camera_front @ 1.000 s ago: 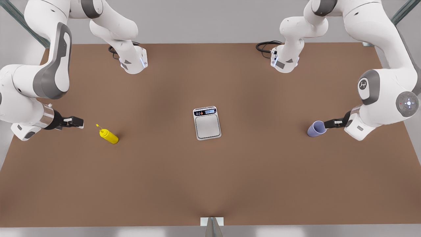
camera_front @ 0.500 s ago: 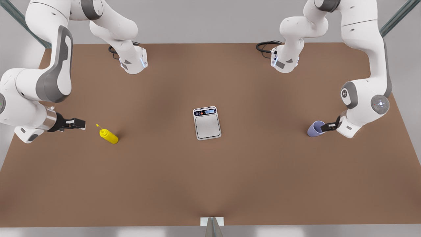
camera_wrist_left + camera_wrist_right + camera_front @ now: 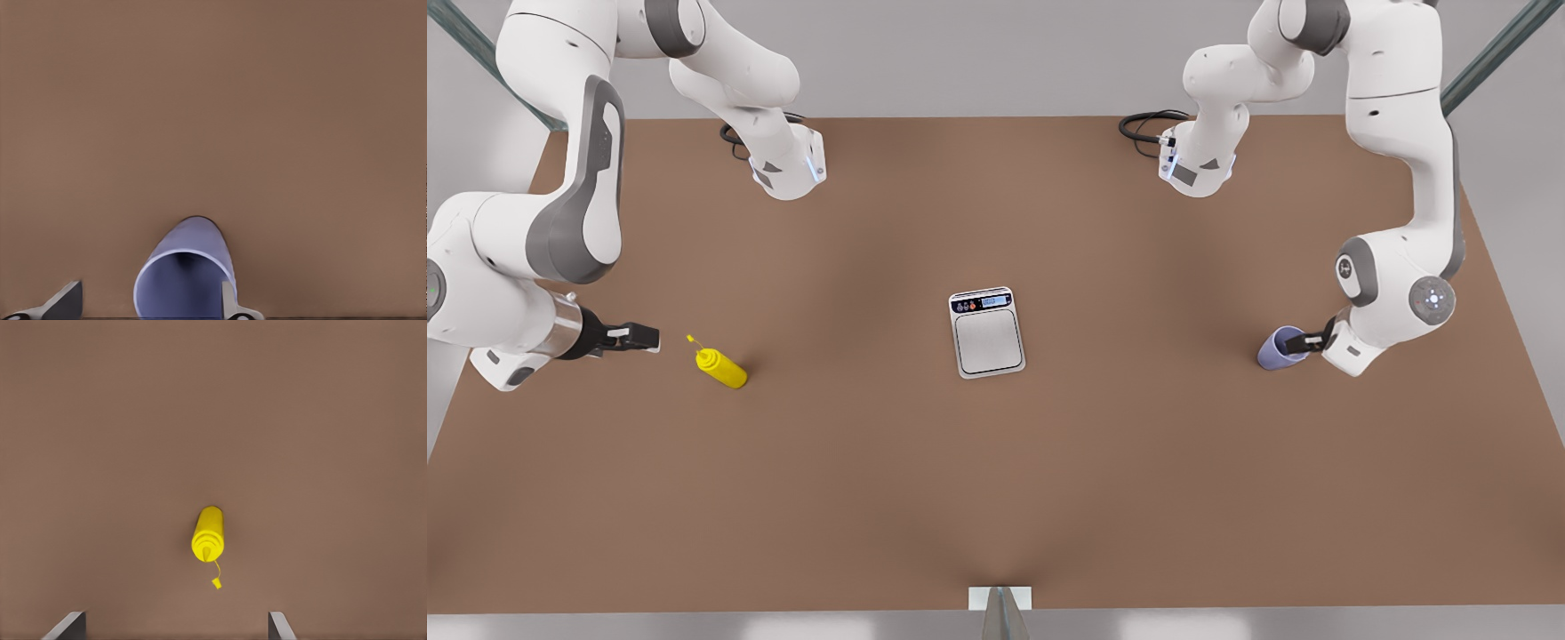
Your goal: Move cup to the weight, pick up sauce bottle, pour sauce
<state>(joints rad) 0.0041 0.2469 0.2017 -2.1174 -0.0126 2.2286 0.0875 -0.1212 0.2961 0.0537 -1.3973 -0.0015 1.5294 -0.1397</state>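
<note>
The left gripper (image 3: 1303, 339) is down at the lavender-blue cup (image 3: 1280, 348), out on the front view's right side of the brown table (image 3: 996, 498). In the left wrist view its fingers (image 3: 230, 303) stand apart with the cup (image 3: 183, 277) between them, one finger touching the rim's side and the other well clear, so it is open and not yet clamped. The cup stands upright, its open mouth turned up and its narrow base on the table.

The kitchen scale (image 3: 987, 333) sits mid-table, well apart from the cup and toward the front view's left of it. That is the way the cup has to travel, and the left arm is plainly the nearer one for it.

On the front view's left, the right gripper (image 3: 640, 336) hangs near the yellow squeeze bottle (image 3: 722, 368), spread open and apart from it, seemingly waiting. The bottle (image 3: 208, 533) stands upright, nozzle pointing up.

My guess is the next move is to close on the cup.
</note>
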